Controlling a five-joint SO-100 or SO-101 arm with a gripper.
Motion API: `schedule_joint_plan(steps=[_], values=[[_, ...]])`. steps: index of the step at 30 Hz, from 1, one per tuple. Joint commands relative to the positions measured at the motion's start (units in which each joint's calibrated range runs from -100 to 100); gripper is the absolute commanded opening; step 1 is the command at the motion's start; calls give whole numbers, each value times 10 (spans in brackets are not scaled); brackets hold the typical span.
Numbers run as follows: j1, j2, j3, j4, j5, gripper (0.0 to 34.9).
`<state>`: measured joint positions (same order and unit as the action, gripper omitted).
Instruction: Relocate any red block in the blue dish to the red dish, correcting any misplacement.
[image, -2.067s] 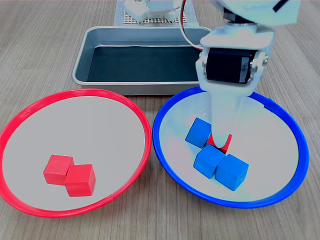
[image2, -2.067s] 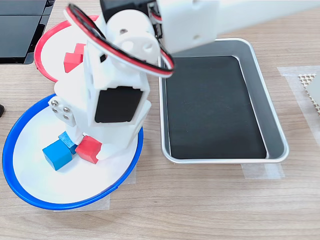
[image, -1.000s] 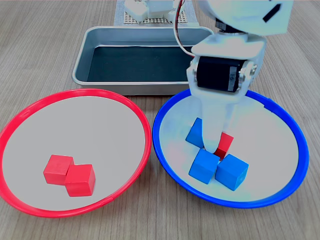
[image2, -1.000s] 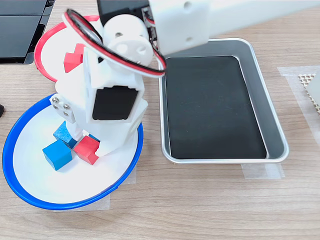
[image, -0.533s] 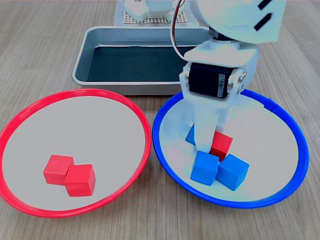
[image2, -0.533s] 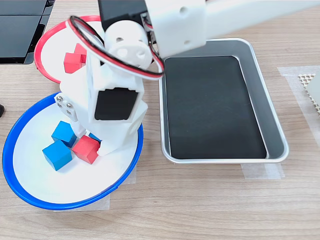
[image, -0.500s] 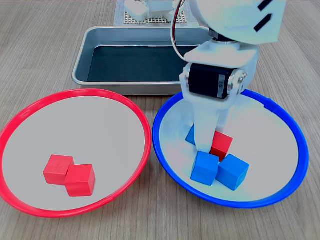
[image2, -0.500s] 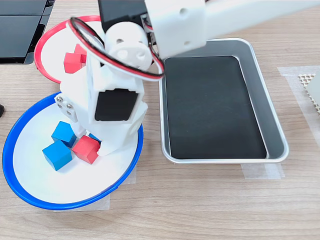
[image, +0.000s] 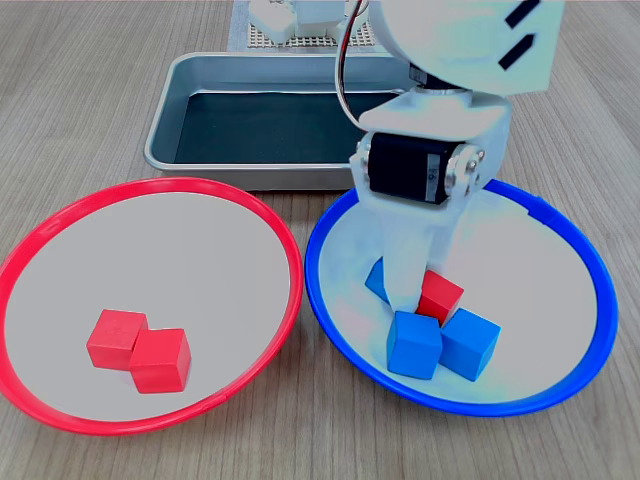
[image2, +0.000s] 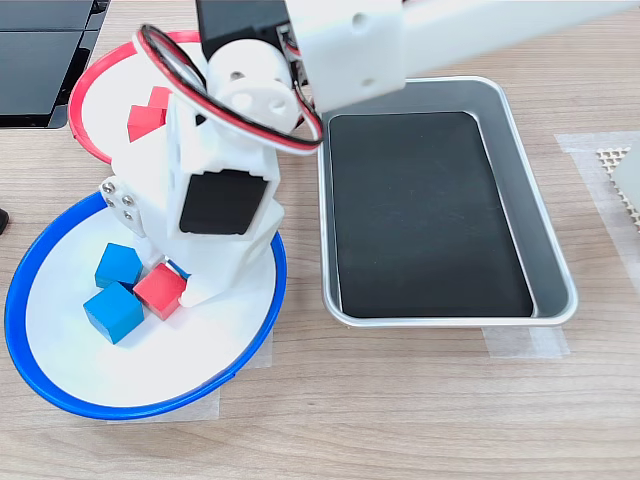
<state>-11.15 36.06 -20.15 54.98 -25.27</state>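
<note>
The red block (image: 441, 297) lies low in the blue dish (image: 560, 250), pinched between the fingers of my gripper (image: 424, 290), which reaches down from above and is shut on it. In the second exterior view the red block (image2: 160, 291) shows at the gripper (image2: 173, 284) tip inside the blue dish (image2: 60, 395). Blue cubes (image: 413, 343) (image: 470, 342) touch the block's near side, and a third (image: 377, 280) is half hidden behind a finger. The red dish (image: 60, 225) holds two red cubes (image: 117, 338) (image: 160, 360).
A rectangular metal tray (image: 165, 120) with a dark floor stands behind both dishes, close to their rims. The arm's white body and black motor (image: 420, 165) hang over the blue dish's far half. In the second exterior view the tray (image2: 550, 300) lies right of the dishes.
The gripper has swung toward the first exterior view's left and turned, carrying the red block with it. The blue cubes beside it were nudged and shifted slightly.
</note>
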Motion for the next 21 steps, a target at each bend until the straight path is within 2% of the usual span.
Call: schedule_joint_plan(steps=[1,21], values=[[4,-11,3,-6,-1,5],[-17,-141,67,-9,15,4]])
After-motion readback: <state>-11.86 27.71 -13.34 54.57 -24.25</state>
